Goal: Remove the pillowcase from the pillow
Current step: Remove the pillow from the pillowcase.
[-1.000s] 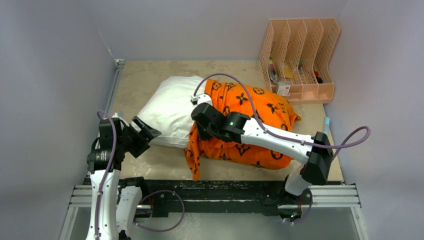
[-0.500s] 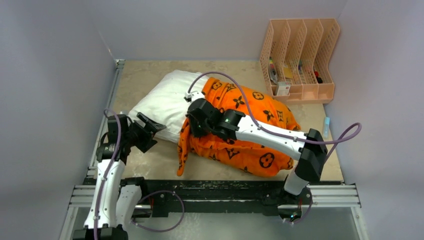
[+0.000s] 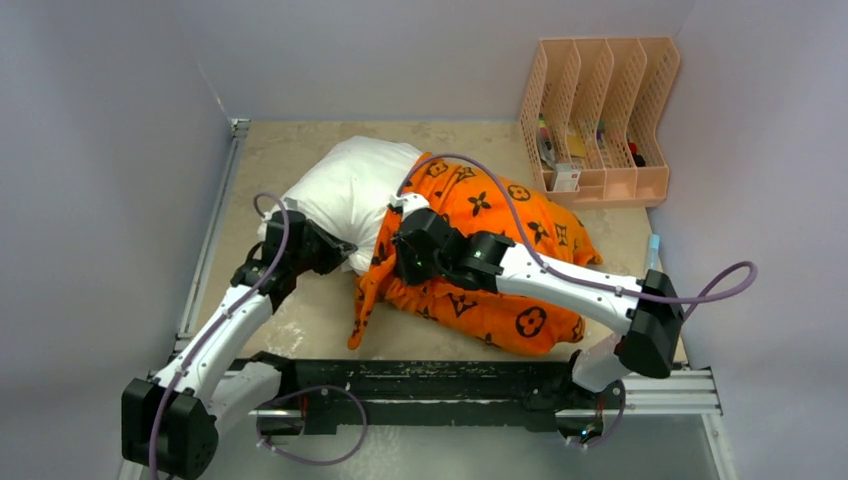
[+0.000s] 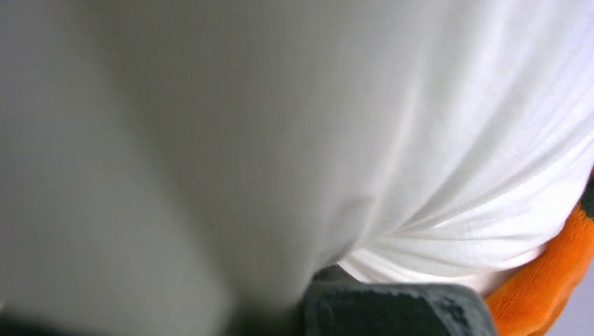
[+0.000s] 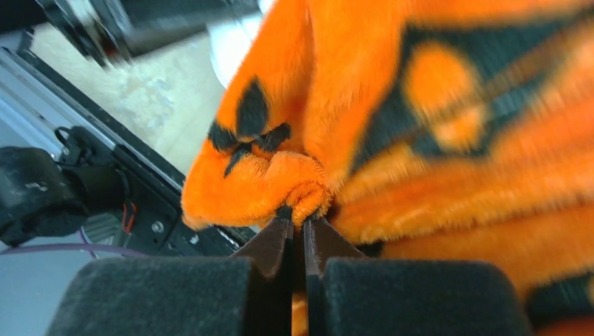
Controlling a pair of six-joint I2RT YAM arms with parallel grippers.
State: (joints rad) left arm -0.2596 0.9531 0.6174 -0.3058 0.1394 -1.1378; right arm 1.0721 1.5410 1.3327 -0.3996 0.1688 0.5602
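Observation:
The white pillow (image 3: 345, 190) lies at the table's middle left, its right half inside the orange pillowcase (image 3: 500, 225) with black motifs. My left gripper (image 3: 340, 250) presses into the pillow's near edge. In the left wrist view white pillow cloth (image 4: 294, 126) fills the frame and gathers in folds at the left gripper (image 4: 329, 274), which is shut on it; only one dark pad (image 4: 392, 311) shows. My right gripper (image 3: 398, 262) sits at the case's open left edge. In the right wrist view the right gripper (image 5: 305, 218) is shut on a rolled fold of pillowcase (image 5: 266, 175).
A peach file rack (image 3: 600, 110) with small items stands at the back right corner. Grey walls close in left, back and right. A black and silver rail (image 3: 450, 385) runs along the near edge. Bare table (image 3: 300, 320) shows in front of the pillow.
My left arm has reached forward and right to the pillow, and its open jaws have shut on the white cloth. The pillow and case shifted slightly. The right gripper stayed shut on the case.

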